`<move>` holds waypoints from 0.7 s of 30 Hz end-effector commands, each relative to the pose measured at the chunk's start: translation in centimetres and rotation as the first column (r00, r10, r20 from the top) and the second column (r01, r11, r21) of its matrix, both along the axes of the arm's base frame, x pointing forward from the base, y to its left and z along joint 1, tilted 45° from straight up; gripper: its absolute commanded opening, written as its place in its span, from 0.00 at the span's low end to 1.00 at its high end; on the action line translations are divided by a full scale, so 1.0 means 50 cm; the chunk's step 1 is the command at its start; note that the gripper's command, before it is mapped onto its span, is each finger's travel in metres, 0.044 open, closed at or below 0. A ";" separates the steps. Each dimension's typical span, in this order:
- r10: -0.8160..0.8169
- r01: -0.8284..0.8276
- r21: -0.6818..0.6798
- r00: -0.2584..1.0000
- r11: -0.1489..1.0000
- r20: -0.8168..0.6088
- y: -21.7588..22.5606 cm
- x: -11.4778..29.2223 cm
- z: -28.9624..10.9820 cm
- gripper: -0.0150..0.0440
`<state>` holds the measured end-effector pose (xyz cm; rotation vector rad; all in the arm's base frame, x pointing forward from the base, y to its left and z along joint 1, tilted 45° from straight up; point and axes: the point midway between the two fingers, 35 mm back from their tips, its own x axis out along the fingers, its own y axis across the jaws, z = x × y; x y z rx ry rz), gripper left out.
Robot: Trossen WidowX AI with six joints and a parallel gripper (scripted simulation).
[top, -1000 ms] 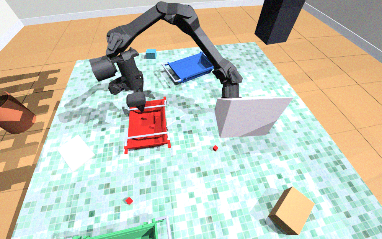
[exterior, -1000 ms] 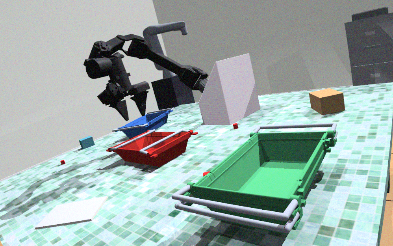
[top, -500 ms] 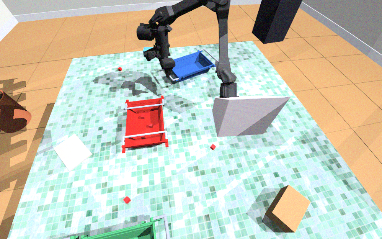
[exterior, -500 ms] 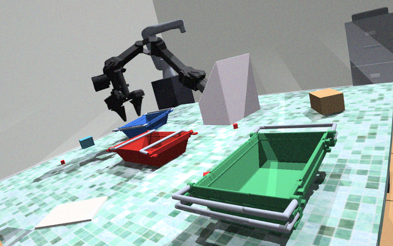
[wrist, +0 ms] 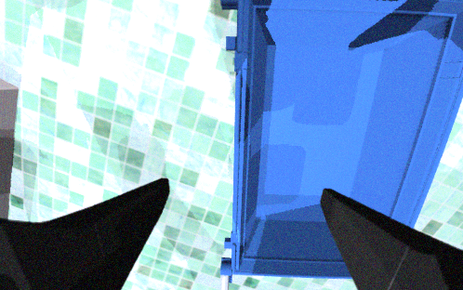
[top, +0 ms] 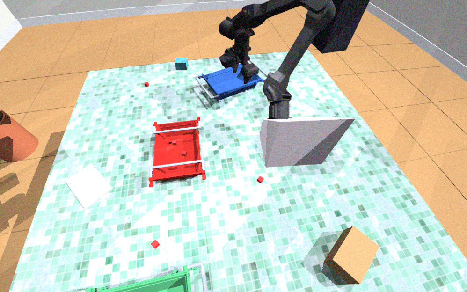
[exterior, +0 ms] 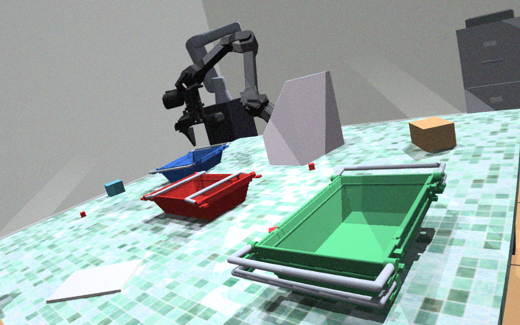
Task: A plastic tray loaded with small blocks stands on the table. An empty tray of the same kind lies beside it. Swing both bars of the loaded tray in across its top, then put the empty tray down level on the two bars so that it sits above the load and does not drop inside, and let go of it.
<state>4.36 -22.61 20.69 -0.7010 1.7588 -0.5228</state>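
The red tray (top: 198,146) (exterior: 226,204) stands upright with small red blocks (top: 173,142) (top: 184,153) inside. Both its bars lie across its top: one bar (top: 177,129) (exterior: 174,185) near the far end, the other bar (top: 177,164) (exterior: 213,187) near the near end. The blue tray (top: 220,82) (exterior: 209,164) (wrist: 321,84) stands upright behind it and looks empty; its bars are out over its ends. My gripper (top: 240,76) (wrist: 244,191) is open and empty above the blue tray. In the wrist view one long wall lies between the fingertips, with one finger over the tray's inside.
A larger green tray (top: 168,287) (exterior: 356,237), empty with bars out, stands at the front. A pale wedge-like block (top: 292,144) (exterior: 302,122) stands by the arm's base. An orange block (top: 356,254) (exterior: 433,134), white tile (top: 88,186) (exterior: 97,279), teal block (top: 181,63) (exterior: 114,188) and loose red cubes lie around.
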 end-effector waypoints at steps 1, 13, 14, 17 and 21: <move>0.014 -0.014 0.004 1.000 1.000 -0.014 0.002 -0.008 -0.011 1.00; 0.012 -0.012 0.007 1.000 1.000 -0.014 -0.063 -0.018 -0.071 1.00; 0.012 -0.012 0.007 1.000 1.000 -0.014 -0.069 -0.020 -0.077 1.00; 0.013 -0.013 0.006 1.000 1.000 -0.015 -0.085 -0.027 -0.094 1.00; 0.013 -0.013 0.003 1.000 1.000 -0.018 -0.104 -0.039 -0.117 1.00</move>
